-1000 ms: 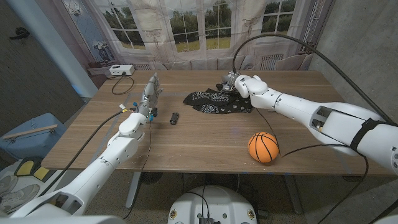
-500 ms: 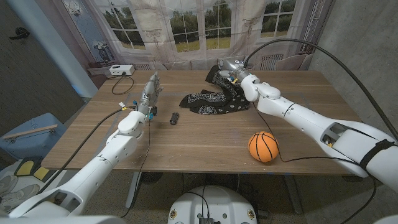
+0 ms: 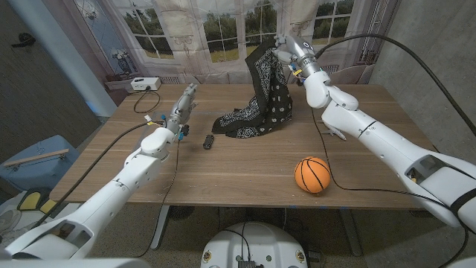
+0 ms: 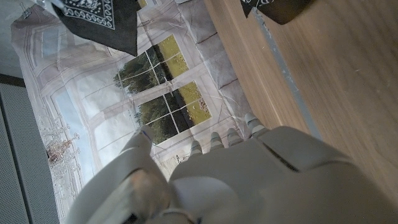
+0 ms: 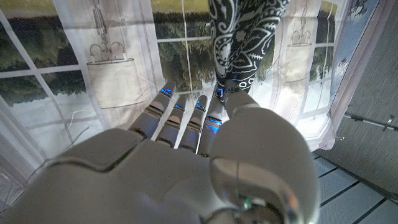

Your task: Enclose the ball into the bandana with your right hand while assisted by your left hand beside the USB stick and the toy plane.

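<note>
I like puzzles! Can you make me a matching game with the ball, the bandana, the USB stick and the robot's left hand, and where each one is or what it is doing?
Things:
1. ball
2. bandana
3. USB stick
4. left hand

Places or states:
A. small and dark, lying on the table between the left hand and the cloth
B. held up by the right hand, its lower end on the table
C. orange, sitting alone near the front edge of the table
D. raised over the table, holding nothing

Pairs: 1-C, 2-B, 3-A, 4-D
</note>
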`<state>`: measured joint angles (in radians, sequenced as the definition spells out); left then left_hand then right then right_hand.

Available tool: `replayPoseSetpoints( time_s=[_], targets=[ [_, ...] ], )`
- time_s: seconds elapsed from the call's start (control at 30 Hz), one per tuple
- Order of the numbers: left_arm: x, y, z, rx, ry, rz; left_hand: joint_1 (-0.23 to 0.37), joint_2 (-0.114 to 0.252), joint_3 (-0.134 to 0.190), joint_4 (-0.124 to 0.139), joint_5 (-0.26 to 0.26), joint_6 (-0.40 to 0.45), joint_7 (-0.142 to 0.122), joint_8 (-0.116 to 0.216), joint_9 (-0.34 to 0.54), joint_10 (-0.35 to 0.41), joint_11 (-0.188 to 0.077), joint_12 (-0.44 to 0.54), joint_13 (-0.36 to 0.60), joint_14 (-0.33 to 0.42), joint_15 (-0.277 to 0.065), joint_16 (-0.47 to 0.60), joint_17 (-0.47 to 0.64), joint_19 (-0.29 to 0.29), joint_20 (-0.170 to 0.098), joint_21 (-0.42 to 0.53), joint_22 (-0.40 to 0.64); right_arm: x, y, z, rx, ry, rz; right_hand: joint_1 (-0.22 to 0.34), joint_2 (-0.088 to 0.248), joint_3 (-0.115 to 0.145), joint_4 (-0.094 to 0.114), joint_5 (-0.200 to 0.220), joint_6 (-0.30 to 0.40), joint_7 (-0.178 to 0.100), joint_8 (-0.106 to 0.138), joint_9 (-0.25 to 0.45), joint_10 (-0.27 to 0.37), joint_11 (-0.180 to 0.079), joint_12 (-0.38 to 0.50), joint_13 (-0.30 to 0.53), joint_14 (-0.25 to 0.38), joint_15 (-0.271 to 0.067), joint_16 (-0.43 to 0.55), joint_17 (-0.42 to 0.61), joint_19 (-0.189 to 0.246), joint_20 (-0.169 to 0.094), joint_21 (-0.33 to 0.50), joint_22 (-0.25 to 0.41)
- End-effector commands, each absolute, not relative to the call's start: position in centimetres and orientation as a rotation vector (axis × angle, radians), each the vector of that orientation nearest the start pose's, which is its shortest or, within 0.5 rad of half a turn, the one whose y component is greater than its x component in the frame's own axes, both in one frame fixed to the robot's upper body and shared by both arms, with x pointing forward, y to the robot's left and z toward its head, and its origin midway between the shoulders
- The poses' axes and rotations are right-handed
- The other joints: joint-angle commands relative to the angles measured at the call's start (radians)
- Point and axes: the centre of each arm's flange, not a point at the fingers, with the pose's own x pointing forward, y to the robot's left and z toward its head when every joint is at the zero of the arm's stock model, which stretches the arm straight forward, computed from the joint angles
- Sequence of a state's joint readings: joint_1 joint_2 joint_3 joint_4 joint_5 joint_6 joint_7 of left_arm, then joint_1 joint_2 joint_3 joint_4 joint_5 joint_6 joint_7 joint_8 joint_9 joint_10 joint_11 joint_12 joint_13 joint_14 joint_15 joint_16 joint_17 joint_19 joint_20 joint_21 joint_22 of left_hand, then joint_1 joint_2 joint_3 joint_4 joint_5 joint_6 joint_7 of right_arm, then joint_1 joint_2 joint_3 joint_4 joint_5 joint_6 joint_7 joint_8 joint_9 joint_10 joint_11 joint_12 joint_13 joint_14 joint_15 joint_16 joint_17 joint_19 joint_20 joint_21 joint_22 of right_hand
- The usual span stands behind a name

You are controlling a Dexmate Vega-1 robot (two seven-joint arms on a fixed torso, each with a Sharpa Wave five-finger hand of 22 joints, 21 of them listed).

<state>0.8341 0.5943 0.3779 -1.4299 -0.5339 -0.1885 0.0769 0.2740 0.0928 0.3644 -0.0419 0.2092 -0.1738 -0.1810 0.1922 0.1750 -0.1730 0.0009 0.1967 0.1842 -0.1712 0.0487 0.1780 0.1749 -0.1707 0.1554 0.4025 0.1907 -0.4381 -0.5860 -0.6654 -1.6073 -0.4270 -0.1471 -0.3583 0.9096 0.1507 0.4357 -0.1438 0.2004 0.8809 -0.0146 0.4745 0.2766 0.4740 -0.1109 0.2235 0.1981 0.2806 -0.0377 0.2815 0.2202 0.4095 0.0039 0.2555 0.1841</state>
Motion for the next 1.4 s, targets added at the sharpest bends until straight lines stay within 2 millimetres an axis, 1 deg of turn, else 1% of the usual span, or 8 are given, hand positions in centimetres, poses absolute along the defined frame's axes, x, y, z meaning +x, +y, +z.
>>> replayPoseSetpoints(
  time_s=[0.03,0.13,0.3,0.4,0.57,0.8,1.23,1.4],
  targets=[
    [64.0,28.9,2.4,0.269,-0.593,-0.143,0.048,-0.001,0.015,-0.044,-0.016,-0.093,-0.030,0.017,0.008,-0.252,0.020,0.016,0.008,-0.303,0.024,0.008,0.003,-0.262,0.020,-0.010,0.005,52.7,-19.5,23.6,-0.927,-1.176,-0.460,0.010,0.011,-0.004,0.000,0.005,0.027,-0.029,0.063,0.005,0.011,-0.002,-0.002,0.005,0.005,-0.141,0.009,0.004,0.005,0.002,0.003,0.005],
    [63.8,28.7,2.7,0.302,-0.590,-0.149,0.077,-0.010,0.021,-0.077,-0.024,-0.003,-0.007,0.043,0.012,-0.220,0.035,0.030,0.011,-0.281,0.038,0.016,0.004,-0.244,0.028,-0.010,0.008,51.9,-19.5,24.3,-0.911,-1.193,-0.497,0.012,0.010,-0.008,0.000,0.005,0.034,-0.025,0.068,0.004,0.016,-0.013,-0.002,0.005,0.004,-0.142,0.009,0.005,0.004,0.002,0.003,0.005],
    [63.4,28.6,3.3,0.362,-0.591,-0.166,0.101,-0.034,0.014,-0.103,-0.025,0.119,0.105,0.067,0.014,-0.182,0.057,0.041,0.013,-0.273,0.061,0.013,0.005,-0.255,0.037,-0.026,0.010,51.0,-19.4,25.5,-0.885,-1.206,-0.548,0.022,0.007,-0.013,-0.006,0.007,0.047,-0.017,0.075,0.001,0.036,-0.011,0.002,0.005,0.006,-0.143,0.011,0.006,0.006,0.006,0.003,0.005],
    [62.9,28.6,3.7,0.404,-0.598,-0.169,0.118,-0.048,0.009,-0.112,-0.020,0.192,0.040,0.081,0.015,-0.159,0.064,0.047,0.014,-0.265,0.070,0.014,0.005,-0.245,0.045,-0.028,0.010,50.5,-19.2,26.2,-0.860,-1.215,-0.597,0.029,0.005,-0.016,-0.009,0.009,0.056,-0.012,0.080,-0.001,0.051,-0.012,0.006,0.006,0.009,-0.142,0.013,0.006,0.005,0.008,0.002,0.006],
    [62.1,28.7,4.0,0.468,-0.585,-0.181,0.142,-0.068,0.004,-0.120,-0.013,0.242,0.005,0.089,0.015,-0.134,0.063,0.052,0.013,-0.251,0.090,0.016,0.005,-0.232,0.047,-0.031,0.010,49.6,-19.0,27.5,-0.817,-1.240,-0.666,0.037,0.004,-0.021,-0.011,0.010,0.069,-0.002,0.087,-0.005,0.077,0.008,0.010,0.006,0.018,-0.134,0.017,0.006,0.003,0.012,0.001,0.006],
    [61.6,28.7,3.9,0.526,-0.552,-0.189,0.187,-0.089,0.000,-0.127,0.000,0.227,0.040,0.073,0.016,-0.129,0.068,0.049,0.013,-0.242,0.102,0.016,0.005,-0.212,0.052,-0.033,0.008,47.4,-18.6,28.9,-0.732,-1.311,-0.640,0.039,0.006,-0.026,-0.008,0.011,0.069,-0.002,0.088,-0.008,0.089,0.000,0.011,0.006,0.028,-0.145,0.023,0.008,0.005,0.012,0.002,0.006],
    [62.1,27.0,4.2,0.604,-0.562,-0.164,0.325,-0.057,0.039,-0.133,-0.002,0.202,0.008,0.048,0.019,-0.124,0.070,0.041,0.014,-0.226,0.112,0.014,0.004,-0.176,0.055,-0.041,0.005,43.5,-17.1,30.8,-0.612,-1.421,-0.672,0.045,0.007,-0.034,-0.007,0.012,0.072,0.005,0.093,-0.010,0.105,-0.005,0.010,0.007,0.037,-0.150,0.030,0.011,0.009,0.009,0.003,0.006],
    [62.8,26.0,4.0,0.593,-0.560,-0.194,0.362,-0.071,0.038,-0.132,-0.009,0.234,0.065,0.057,0.020,-0.111,0.078,0.043,0.015,-0.223,0.110,0.013,0.004,-0.173,0.056,-0.049,0.005,42.5,-16.4,31.2,-0.592,-1.453,-0.689,0.045,0.006,-0.035,-0.006,0.013,0.073,0.006,0.094,-0.011,0.108,-0.006,0.009,0.007,0.037,-0.150,0.029,0.011,0.008,0.009,0.003,0.006]
  ],
)
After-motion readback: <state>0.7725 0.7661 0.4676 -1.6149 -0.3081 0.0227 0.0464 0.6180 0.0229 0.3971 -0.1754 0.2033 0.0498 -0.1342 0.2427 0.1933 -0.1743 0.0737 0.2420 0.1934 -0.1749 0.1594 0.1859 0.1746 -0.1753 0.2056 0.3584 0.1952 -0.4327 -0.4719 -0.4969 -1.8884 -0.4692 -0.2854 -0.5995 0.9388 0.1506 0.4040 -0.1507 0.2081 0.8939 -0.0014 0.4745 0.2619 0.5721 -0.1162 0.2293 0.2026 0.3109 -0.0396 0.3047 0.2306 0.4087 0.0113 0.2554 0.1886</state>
